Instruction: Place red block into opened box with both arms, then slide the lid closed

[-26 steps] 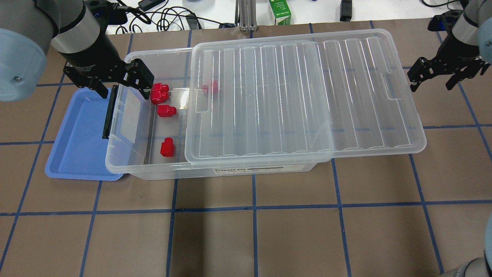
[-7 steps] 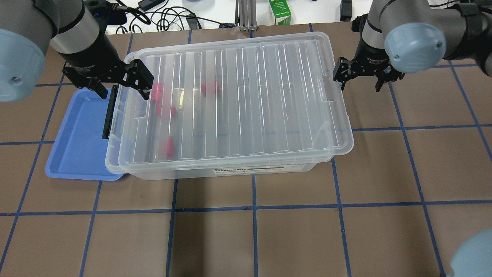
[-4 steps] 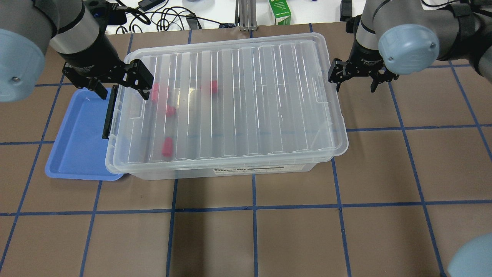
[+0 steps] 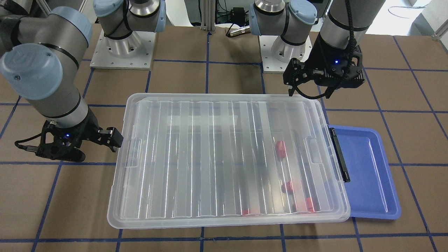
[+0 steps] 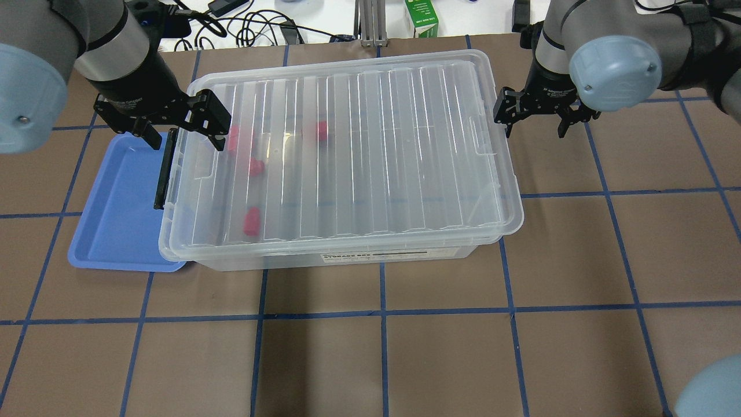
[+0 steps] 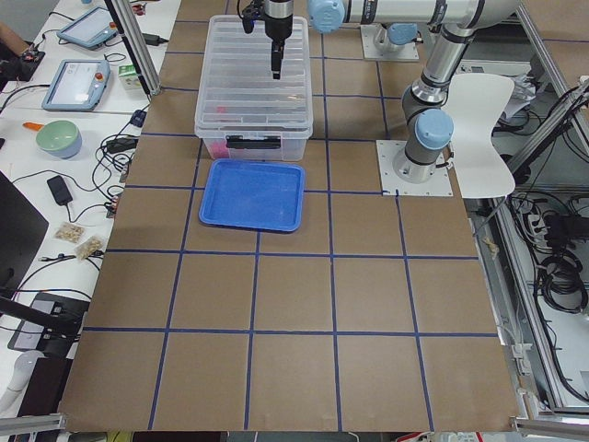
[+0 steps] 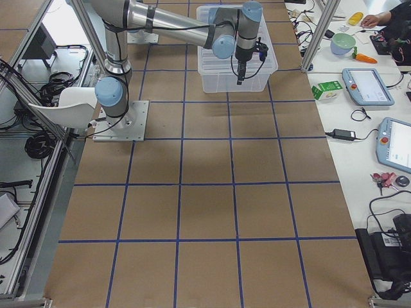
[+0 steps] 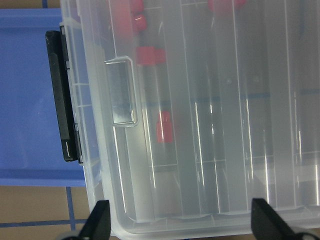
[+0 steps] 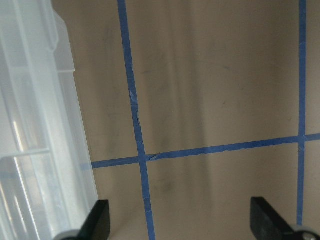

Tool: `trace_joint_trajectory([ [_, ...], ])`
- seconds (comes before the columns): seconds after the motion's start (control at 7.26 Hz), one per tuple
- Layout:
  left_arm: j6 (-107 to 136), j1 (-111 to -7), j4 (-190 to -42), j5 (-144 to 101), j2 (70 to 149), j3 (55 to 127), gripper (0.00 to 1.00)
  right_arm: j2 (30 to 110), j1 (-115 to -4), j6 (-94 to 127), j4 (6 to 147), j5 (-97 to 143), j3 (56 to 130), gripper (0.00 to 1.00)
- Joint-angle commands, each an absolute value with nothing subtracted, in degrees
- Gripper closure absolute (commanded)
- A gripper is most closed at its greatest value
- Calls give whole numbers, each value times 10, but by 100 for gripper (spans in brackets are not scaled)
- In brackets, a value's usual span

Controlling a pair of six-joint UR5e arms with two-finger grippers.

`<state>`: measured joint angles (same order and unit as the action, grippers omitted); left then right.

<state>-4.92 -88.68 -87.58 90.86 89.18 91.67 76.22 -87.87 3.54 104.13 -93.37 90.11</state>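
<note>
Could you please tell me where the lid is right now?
In the overhead view, the lid lies over the box, between the left gripper at its left end and the right gripper at its right.

Overhead and front cameras face each other, sharing the box (image 5: 289, 260)

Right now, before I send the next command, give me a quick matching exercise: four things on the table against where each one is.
Things:
1. lid
2. red blocks
3. blue tray
4. right gripper

Places:
A. open, over the table, beside the lid's short end
B. inside the box, showing through the plastic
C. lying over the box, covering it
D. at the end of the box with the black bar

Pairs: 1-C, 2-B, 3-D, 4-A
</note>
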Motion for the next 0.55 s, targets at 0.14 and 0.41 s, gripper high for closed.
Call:
trace_joint_trajectory([
  [0.14,-49,-887,-876,908,889,917,0,872,-895,35,942,-916,903,0],
  [0.41,-49,-887,-878,909,888,917,0,893,-902,35,918,-916,915,0],
])
